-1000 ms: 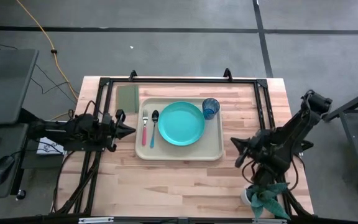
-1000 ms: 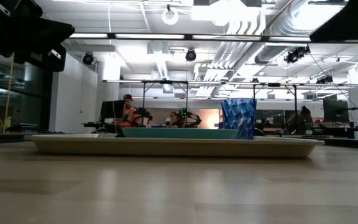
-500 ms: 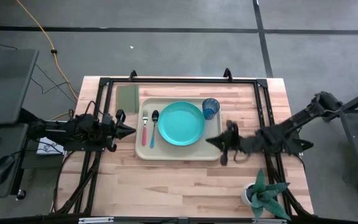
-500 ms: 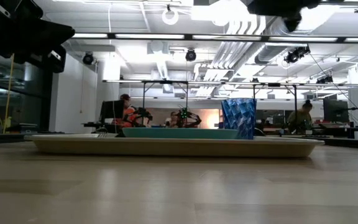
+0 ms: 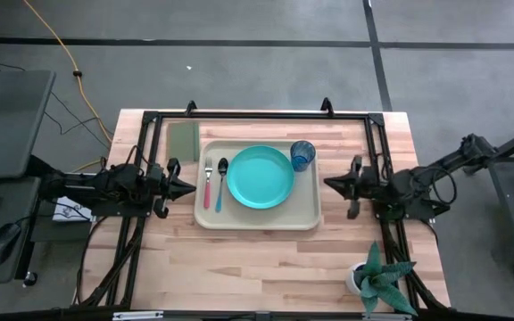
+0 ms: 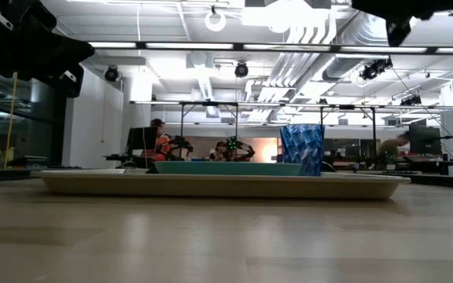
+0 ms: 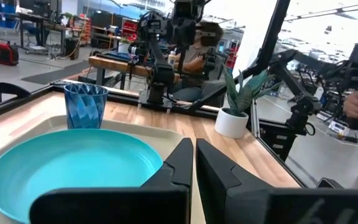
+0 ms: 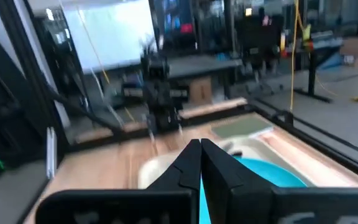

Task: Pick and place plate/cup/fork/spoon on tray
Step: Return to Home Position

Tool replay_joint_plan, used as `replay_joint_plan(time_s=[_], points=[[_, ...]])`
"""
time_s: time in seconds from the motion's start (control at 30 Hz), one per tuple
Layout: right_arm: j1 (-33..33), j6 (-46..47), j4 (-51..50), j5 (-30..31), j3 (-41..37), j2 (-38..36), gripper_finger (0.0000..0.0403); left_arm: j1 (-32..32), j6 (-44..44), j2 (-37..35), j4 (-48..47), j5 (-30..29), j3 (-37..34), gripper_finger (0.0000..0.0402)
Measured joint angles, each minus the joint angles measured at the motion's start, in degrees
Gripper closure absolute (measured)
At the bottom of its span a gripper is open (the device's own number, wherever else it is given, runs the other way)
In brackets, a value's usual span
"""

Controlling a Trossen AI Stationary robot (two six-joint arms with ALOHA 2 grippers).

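The beige tray [image 5: 308, 217] lies at the table's middle. On it lie the teal plate [image 5: 260, 176], the blue cup [image 5: 302, 155] at its far right corner, the pink-handled fork [image 5: 208, 185] and the blue-handled spoon [image 5: 220, 185] at its left. My left gripper [image 5: 191, 187] is shut and empty, just left of the tray. My right gripper [image 5: 327, 184] is shut and empty, just right of the tray. The left wrist view shows the plate [image 7: 67, 171] and cup [image 7: 84, 106] past the shut fingers [image 7: 193, 155]. The right wrist view shows the shut gripper [image 8: 199, 155].
A small olive-green flat rectangle [image 5: 184, 138] lies at the tray's far left. A potted plant [image 5: 377, 281] stands at the table's near right corner. A black frame [image 5: 257, 116] runs along the far edge and both sides. Bare wood lies in front of the tray.
My right gripper has swung from the table's near right, by the plant, toward the tray's near right corner, then drawn back a little toward the right and far edges. It stays shut. The things on the tray have not moved.
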Motion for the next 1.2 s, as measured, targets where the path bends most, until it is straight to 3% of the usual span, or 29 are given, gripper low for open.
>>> replay_joint_plan(time_s=[0.17,0.5,0.9,1.2], points=[[-0.04,-0.26,5.35,-2.35,-8.07,-6.96,0.0403,0.0,-0.02,0.0,-0.35,0.0,0.0,0.0401],[-0.04,-1.98,17.72,-4.49,-21.4,-11.17,0.0403,0.0,0.0,0.07,-1.17,0.0,0.01,0.0401],[-0.04,-10.76,10.86,-6.55,-21.37,-14.51,0.0403,0.0,0.0,0.07,-1.06,0.0,0.02,0.0398],[-0.04,-1.85,-4.3,-6.18,-21.39,-14.44,0.0403,0.0,0.0,0.07,-1.02,0.0,0.01,0.0398]])
